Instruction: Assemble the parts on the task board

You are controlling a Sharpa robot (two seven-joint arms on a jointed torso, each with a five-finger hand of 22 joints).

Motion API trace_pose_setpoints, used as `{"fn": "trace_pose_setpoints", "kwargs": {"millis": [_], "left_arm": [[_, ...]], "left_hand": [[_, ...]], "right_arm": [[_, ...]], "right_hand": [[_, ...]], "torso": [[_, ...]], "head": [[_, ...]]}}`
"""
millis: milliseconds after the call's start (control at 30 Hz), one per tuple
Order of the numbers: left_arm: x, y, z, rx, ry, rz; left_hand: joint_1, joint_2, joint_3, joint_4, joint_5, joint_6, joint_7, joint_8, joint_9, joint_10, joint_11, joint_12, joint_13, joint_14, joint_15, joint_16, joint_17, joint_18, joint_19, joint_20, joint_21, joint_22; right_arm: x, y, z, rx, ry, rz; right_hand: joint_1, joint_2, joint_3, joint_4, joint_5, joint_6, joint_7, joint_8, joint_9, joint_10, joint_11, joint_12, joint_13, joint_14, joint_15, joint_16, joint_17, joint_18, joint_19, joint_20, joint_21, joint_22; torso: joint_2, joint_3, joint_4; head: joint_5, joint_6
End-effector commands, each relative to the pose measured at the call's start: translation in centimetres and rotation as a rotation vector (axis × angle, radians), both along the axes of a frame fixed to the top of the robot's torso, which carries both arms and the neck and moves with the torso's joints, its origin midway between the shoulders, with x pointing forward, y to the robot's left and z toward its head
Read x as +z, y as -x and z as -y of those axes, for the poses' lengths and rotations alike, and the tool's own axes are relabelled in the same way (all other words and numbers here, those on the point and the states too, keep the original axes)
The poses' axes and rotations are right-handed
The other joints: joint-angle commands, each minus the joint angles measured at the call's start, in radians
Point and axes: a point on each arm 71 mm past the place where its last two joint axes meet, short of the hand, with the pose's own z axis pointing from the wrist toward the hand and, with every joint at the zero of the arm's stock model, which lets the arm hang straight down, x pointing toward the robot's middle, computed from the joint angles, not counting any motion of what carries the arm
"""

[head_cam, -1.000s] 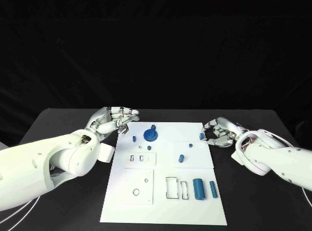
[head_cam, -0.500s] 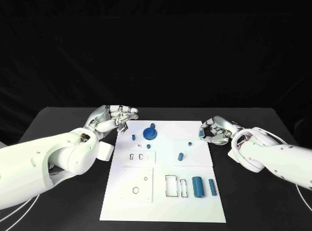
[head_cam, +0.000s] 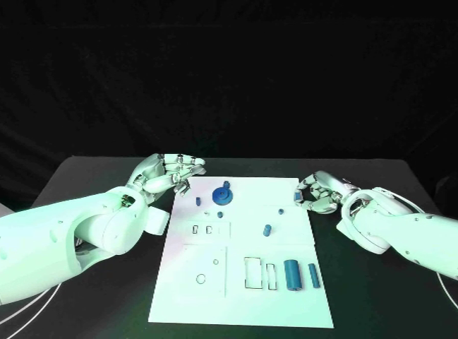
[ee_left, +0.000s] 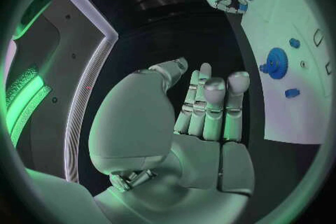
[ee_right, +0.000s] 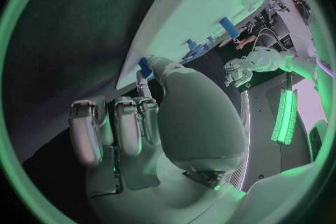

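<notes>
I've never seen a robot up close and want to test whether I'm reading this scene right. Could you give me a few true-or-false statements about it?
1. A blue gear sits on the white task board. True.
2. The left hand holds the gear. False: its fingers hold nothing, and it sits by the board's far left corner.
3. Two blue cylinders lie side by side at the board's end nearest the robot. True.
4. The right hand hangs over the board's middle. False: it is at the board's right edge.

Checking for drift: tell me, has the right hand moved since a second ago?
Barely: the right hand sits at the task board's right edge as before, perhaps slightly farther up it.
</notes>
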Motion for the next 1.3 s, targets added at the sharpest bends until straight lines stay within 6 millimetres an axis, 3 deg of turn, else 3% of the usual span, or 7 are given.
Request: {"fn": "trace_pose_setpoints", "kwargs": {"millis": [33, 467, 600, 867, 967, 1167, 1300], "left_arm": [[0.1, 0.1, 0.2, -0.018, 0.008, 0.006], [0.0, -0.1, 0.1, -0.014, 0.006, 0.004], [0.0, -0.2, 0.1, -0.013, 0.004, 0.002], [-0.2, -0.4, 0.6, -0.017, 0.007, -0.007], [-0.3, -0.3, 0.9, -0.023, 0.011, -0.014], [-0.5, -0.3, 1.3, -0.022, 0.011, -0.027], [-0.5, -0.3, 1.5, -0.022, 0.011, -0.035]], "left_hand": [[0.0, 0.01, 0.002, -0.006, -0.004, -0.008, 0.001, -0.005, 0.002, -0.006, 0.0, 0.003, 0.001, 0.007, 0.0, 0.005, -0.001, -0.019, -0.001, 0.004, 0.005, 0.002], [0.002, 0.011, 0.003, -0.007, -0.004, -0.008, 0.001, -0.005, 0.002, -0.006, 0.0, 0.004, 0.002, 0.007, 0.0, 0.007, -0.002, -0.019, -0.002, 0.004, 0.006, 0.002], [0.002, 0.011, 0.003, -0.007, -0.004, -0.008, 0.001, -0.005, 0.002, -0.006, 0.0, 0.004, 0.002, 0.007, 0.0, 0.007, -0.002, -0.019, -0.002, 0.004, 0.006, 0.002], [0.002, 0.011, 0.004, -0.008, -0.004, -0.008, 0.0, -0.004, 0.002, -0.006, 0.0, 0.004, 0.002, 0.007, 0.0, 0.007, -0.003, -0.019, -0.003, 0.004, 0.006, 0.002], [0.0, 0.011, 0.003, -0.007, -0.005, -0.008, 0.001, -0.004, 0.003, -0.006, 0.0, 0.004, 0.002, 0.007, 0.0, 0.008, -0.003, -0.019, -0.003, 0.004, 0.006, 0.002], [-0.003, 0.011, 0.002, -0.006, -0.006, -0.009, 0.001, -0.004, 0.003, -0.007, 0.0, 0.005, 0.003, 0.007, 0.0, 0.01, -0.003, -0.019, -0.003, 0.004, 0.007, 0.003], [-0.004, 0.011, 0.002, -0.005, -0.006, -0.008, 0.001, -0.004, 0.003, -0.007, 0.0, 0.005, 0.003, 0.007, 0.001, 0.01, -0.003, -0.019, -0.003, 0.004, 0.007, 0.003]], "right_arm": [[-0.1, 0.2, -0.2, 0.005, 0.004, 0.016], [2.5, 0.5, -2.0, -0.055, -0.058, 0.094], [3.4, 0.9, -4.1, -0.032, -0.071, 0.092], [3.8, 2.6, -9.6, 0.088, -0.071, 0.074], [3.6, 3.4, -11.7, 0.144, -0.061, 0.071], [2.5, 4.8, -15.2, 0.206, -0.047, 0.037], [1.5, 5.6, -17.1, 0.23, -0.025, 0.02]], "right_hand": [[0.003, 0.02, 0.025, -0.009, -0.052, 0.018, -0.012, 0.021, 0.014, 0.086, -0.013, 0.009, 0.246, 0.104, -0.012, 0.005, 0.263, -0.007, 0.105, -0.012, 0.004, 0.263], [-0.051, 0.0, 0.04, -0.003, -0.001, 0.03, -0.024, 0.05, 0.026, 0.103, -0.024, 0.028, 0.262, 0.104, -0.023, 0.005, 0.263, -0.007, 0.105, -0.025, 0.004, 0.263], [-0.059, 0.004, 0.043, 0.0, 0.002, 0.035, -0.028, 0.057, 0.028, 0.104, -0.027, 0.03, 0.263, 0.104, -0.025, 0.005, 0.263, -0.007, 0.105, -0.026, 0.004, 0.263], [-0.078, 0.006, 0.043, 0.009, 0.002, 0.032, -0.03, 0.062, 0.031, 0.104, -0.029, 0.03, 0.263, 0.104, -0.027, 0.005, 0.263, -0.007, 0.105, -0.028, 0.004, 0.263], [-0.084, 0.007, 0.043, 0.012, 0.0, 0.03, -0.03, 0.063, 0.031, 0.104, -0.029, 0.03, 0.263, 0.104, -0.027, 0.005, 0.263, -0.007, 0.105, -0.029, 0.004, 0.263], [-0.083, 0.003, 0.044, 0.008, 0.003, 0.031, -0.032, 0.067, 0.033, 0.104, -0.031, 0.03, 0.263, 0.104, -0.028, 0.005, 0.263, -0.007, 0.105, -0.029, 0.004, 0.263], [-0.084, 0.003, 0.044, 0.008, 0.004, 0.032, -0.033, 0.067, 0.033, 0.104, -0.031, 0.03, 0.263, 0.104, -0.028, 0.005, 0.263, -0.007, 0.105, -0.03, 0.004, 0.263]], "torso": [[0.0, -0.0002, 0.0004], [-0.004, -0.002, -0.0008], [-0.008, -0.0029, -0.0009], [-0.016, -0.0071, 0.0067], [-0.019, -0.0096, 0.0109], [-0.024, -0.0154, 0.0106], [-0.025, -0.0163, 0.0117]], "head": [[-0.002, 0.0], [-0.003, 0.0], [0.002, -0.006], [0.009, -0.023], [0.013, -0.03], [0.024, -0.04], [0.028, -0.045]]}}
